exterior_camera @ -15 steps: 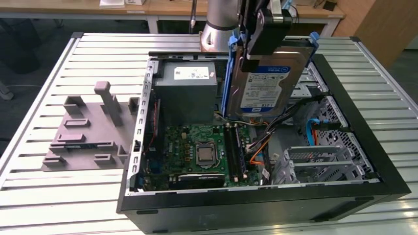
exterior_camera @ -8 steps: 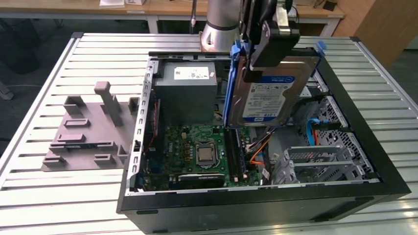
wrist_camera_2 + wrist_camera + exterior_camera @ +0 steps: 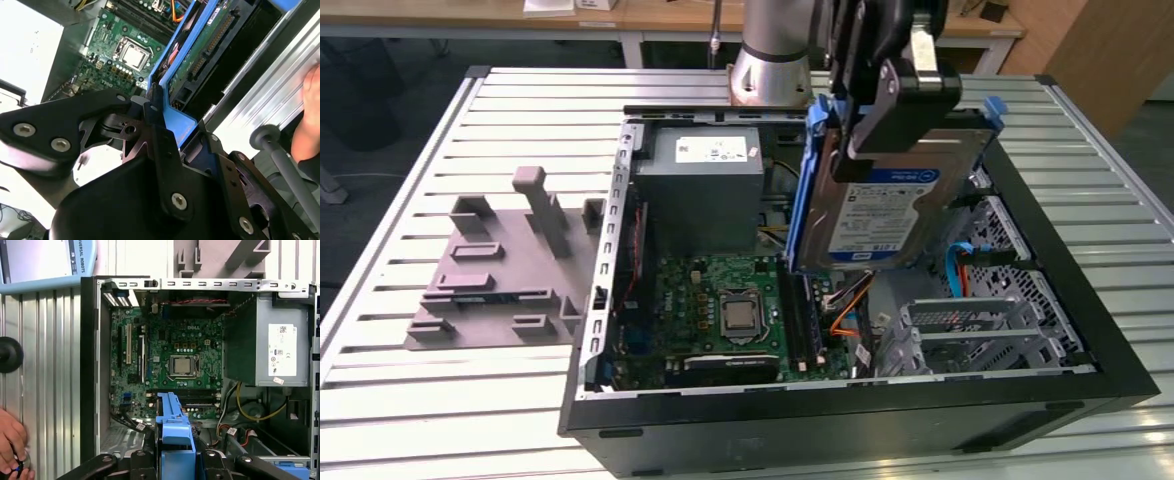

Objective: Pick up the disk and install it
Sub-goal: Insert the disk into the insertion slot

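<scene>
**Disk in grip, hanging over the open case**

Gripper [image 3: 897,108] has its jaws clenched on the disk [image 3: 881,215], gripping at the top edge. The disk is off the table, held on edge with a slight tilt, label face towards the exterior camera, blue carrier round its sides. Its lower edge sits above the middle of the computer case [image 3: 854,425], between the power supply [image 3: 700,185] on the exterior view's left and the drive cage [image 3: 987,330] on the exterior view's right. It isn't seated in any bay.

In the second wrist view the fingers [image 3: 159,135] pinch the carrier's blue rim, and the disk's [image 3: 200,55] green circuit-board side is visible. In the first wrist view the carrier [image 3: 175,432] juts out over the motherboard [image 3: 175,355], near the CPU socket.

The case lies open-side-up on the slatted table [image 3: 467,400]. A grey fixture [image 3: 500,265] rests on the table beside the case, at the exterior view's left. A person's hand [image 3: 12,447] is at the table edge.
</scene>
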Robot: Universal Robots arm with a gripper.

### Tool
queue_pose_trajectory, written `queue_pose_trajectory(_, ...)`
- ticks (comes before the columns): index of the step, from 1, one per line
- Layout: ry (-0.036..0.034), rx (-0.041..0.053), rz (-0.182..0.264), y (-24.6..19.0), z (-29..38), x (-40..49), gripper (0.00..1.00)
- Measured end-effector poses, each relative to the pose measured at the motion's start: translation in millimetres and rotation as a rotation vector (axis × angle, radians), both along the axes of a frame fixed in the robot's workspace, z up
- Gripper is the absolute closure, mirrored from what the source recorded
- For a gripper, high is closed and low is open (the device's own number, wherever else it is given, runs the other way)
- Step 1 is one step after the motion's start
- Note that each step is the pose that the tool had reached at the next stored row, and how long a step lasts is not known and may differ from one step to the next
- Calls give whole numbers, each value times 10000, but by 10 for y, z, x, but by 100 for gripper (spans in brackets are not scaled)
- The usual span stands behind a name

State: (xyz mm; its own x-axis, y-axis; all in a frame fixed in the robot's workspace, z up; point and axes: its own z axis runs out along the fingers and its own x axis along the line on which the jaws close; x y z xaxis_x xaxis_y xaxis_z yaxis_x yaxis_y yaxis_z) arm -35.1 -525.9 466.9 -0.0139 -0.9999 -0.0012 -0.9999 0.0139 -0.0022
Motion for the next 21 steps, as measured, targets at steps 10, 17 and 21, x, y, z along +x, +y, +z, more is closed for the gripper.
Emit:
queue_pose_trajectory(10,0,-2,1,-171,-13,88,64)
queue_pose_trajectory(17,0,-3,1,-223,-17,154,64)
queue_pose_trajectory(21,0,-3,1,-252,-22,181,64)
